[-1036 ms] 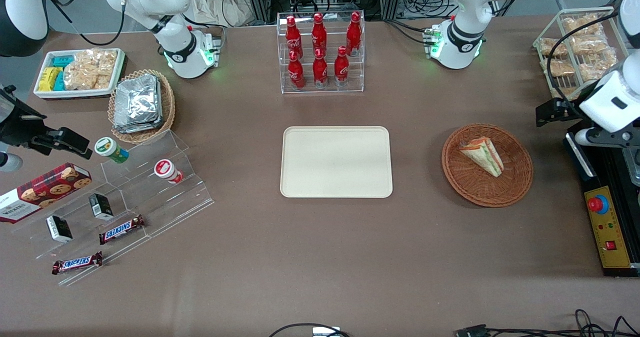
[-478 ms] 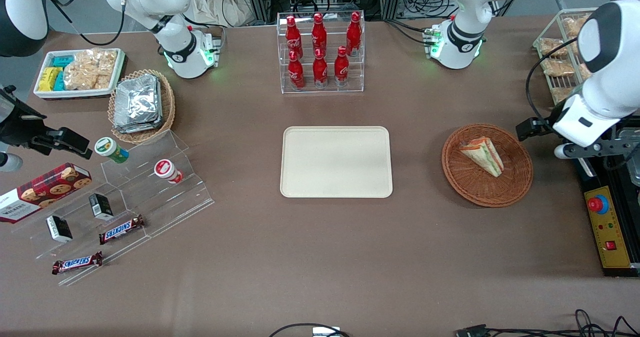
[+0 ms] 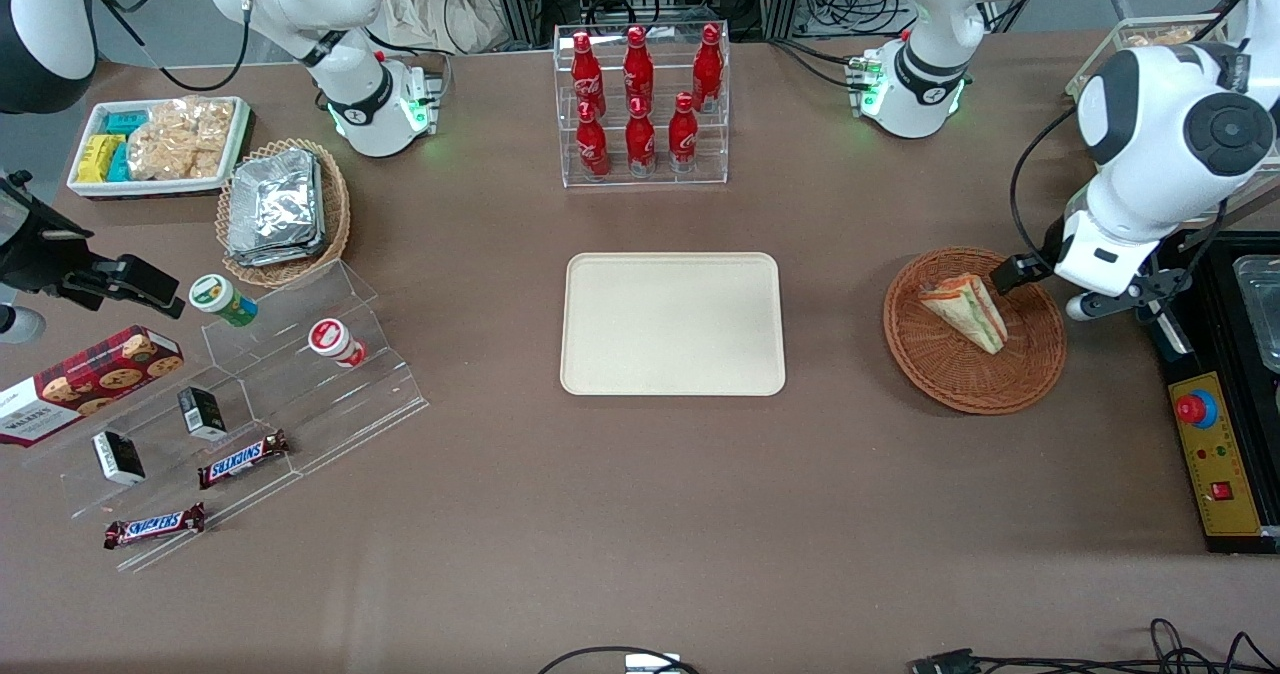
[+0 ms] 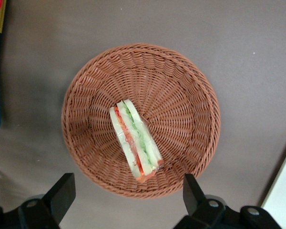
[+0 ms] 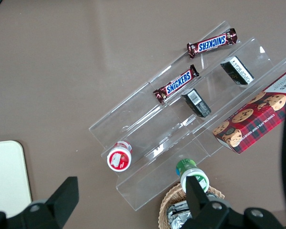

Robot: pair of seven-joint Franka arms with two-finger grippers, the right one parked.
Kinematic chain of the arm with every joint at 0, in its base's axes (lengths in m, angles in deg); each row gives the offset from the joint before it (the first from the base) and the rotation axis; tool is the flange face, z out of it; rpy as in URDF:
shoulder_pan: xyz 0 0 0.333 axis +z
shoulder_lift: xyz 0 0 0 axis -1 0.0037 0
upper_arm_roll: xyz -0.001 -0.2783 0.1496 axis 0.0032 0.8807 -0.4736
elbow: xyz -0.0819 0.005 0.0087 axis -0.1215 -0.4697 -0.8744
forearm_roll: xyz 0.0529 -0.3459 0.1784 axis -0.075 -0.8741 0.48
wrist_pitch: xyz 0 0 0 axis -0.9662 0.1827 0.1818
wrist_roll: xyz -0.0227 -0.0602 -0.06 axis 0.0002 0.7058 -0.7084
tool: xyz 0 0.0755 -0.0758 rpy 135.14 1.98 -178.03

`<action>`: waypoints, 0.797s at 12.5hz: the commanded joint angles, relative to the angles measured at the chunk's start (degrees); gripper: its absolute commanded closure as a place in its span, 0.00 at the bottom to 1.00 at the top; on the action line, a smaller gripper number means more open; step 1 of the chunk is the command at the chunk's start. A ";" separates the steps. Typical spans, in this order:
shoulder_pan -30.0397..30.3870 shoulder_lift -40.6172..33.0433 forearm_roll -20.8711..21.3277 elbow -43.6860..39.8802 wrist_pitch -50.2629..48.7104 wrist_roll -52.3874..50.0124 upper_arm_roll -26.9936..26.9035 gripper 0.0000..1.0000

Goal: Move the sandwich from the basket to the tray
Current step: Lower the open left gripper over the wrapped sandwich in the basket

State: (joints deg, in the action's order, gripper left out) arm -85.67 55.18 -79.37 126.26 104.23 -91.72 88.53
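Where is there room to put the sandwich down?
The tray is bare all over. Bare table lies between it and the basket, where the sandwich lies. The open gripper hangs over the basket. It is crowded around the clear steps.

The left arm reaches in from the working arm's end of the table, its white forearm and wrist bent downward above that end of the table. The gripper (image 4: 126, 198) hangs pointing down at the table, its two dark fingers (image 4: 62, 193) spread wide apart with nothing between them. In the front view the gripper (image 3: 1015, 274) shows as a dark tip below the white wrist.
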 commanded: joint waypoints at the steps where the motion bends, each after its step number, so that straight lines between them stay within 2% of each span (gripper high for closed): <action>1: -0.51 -1.98 0.73 6.43 6.85 -5.84 -0.14 0.00; 7: -0.25 0.49 0.64 13.89 18.97 -7.70 -0.14 0.00; 10: -0.07 3.29 0.64 15.05 22.76 -8.85 -0.22 0.00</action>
State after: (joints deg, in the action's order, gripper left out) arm -85.67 57.18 -79.37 140.66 124.31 -98.85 88.48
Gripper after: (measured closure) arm 0.000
